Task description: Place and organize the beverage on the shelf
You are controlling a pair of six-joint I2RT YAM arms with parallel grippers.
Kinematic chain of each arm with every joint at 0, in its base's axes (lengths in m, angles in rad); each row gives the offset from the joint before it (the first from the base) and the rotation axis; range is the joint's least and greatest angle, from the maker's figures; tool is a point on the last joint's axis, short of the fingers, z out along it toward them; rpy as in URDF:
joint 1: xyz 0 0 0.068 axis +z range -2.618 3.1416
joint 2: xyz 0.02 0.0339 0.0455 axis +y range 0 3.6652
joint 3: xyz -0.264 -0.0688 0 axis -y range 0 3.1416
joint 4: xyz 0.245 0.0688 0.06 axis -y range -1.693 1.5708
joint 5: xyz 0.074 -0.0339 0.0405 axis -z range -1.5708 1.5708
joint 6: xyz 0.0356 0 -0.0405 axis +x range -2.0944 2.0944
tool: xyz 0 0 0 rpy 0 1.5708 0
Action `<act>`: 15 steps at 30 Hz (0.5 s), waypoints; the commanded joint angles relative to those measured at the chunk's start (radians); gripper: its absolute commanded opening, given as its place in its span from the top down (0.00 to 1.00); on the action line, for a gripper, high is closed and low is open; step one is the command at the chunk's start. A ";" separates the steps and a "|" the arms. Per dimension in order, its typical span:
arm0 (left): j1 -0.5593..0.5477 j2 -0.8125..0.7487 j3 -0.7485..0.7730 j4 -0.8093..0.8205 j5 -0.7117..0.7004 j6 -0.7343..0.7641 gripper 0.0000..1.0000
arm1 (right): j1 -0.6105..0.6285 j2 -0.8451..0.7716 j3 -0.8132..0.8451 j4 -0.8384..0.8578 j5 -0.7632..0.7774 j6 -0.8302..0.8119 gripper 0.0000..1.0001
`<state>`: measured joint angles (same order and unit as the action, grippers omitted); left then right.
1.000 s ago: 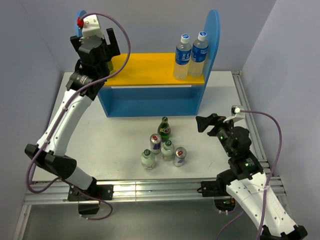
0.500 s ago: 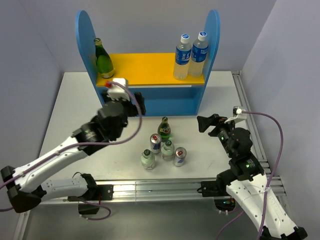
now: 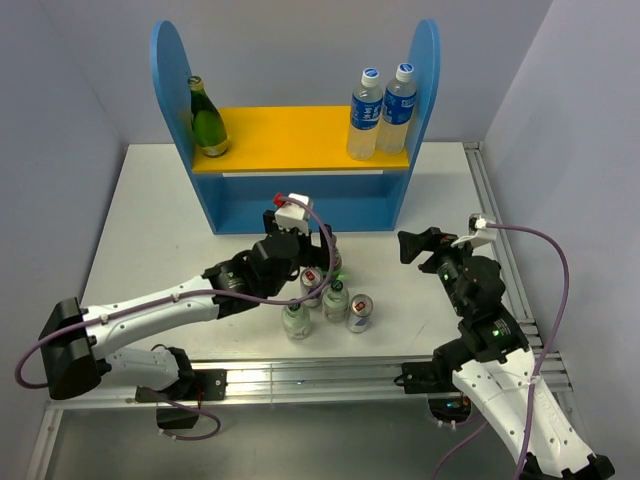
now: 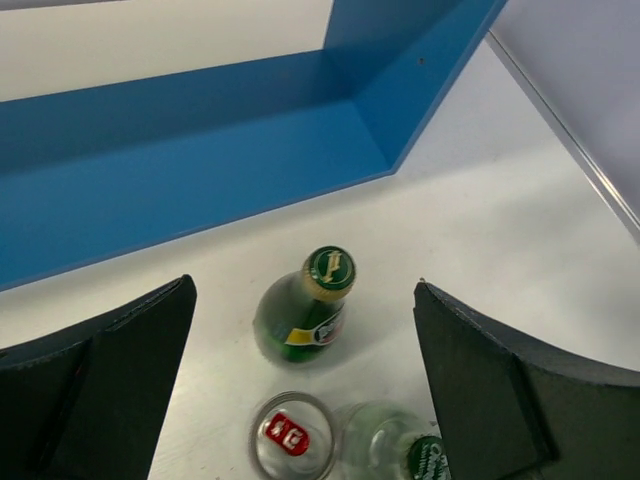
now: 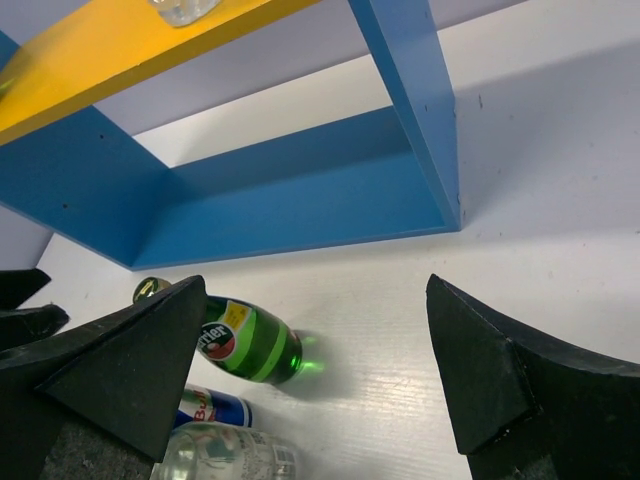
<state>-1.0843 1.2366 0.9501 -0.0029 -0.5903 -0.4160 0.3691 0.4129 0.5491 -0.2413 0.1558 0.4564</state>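
Note:
The blue shelf [image 3: 300,205] has a yellow upper board [image 3: 290,135]. One dark green bottle [image 3: 207,120] stands at the board's left end. The other green bottle [image 4: 300,315] stands on the table, below and between the fingers of my open, empty left gripper [image 4: 304,283], which hovers above the drink cluster [image 3: 312,250]. A can [image 4: 290,435] and a clear green-capped bottle [image 4: 400,450] stand just nearer. In the top view I also see a second can [image 3: 359,313] and a second clear bottle [image 3: 295,320]. My right gripper [image 3: 412,245] is open and empty, right of the cluster, facing the green bottle [image 5: 250,345].
Two taller clear bottles with blue caps [image 3: 382,110] stand at the right end of the yellow board. The shelf's lower level [image 4: 190,160] opens toward the drinks. Grey walls stand close on both sides, and a metal rail [image 3: 300,375] runs along the near table edge.
My left arm left the green bottle on the yellow board's left end, swung down and right, and now hovers open over the table cluster. The right arm has barely moved.

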 commanded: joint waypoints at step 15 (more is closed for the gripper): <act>-0.032 0.173 -0.016 0.185 -0.040 -0.032 0.11 | 0.007 -0.020 -0.014 0.002 0.036 0.010 0.03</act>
<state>-1.1091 1.3972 0.9356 0.1173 -0.5907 -0.4393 0.3691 0.4026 0.5484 -0.2489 0.1734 0.4568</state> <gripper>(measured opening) 0.904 0.973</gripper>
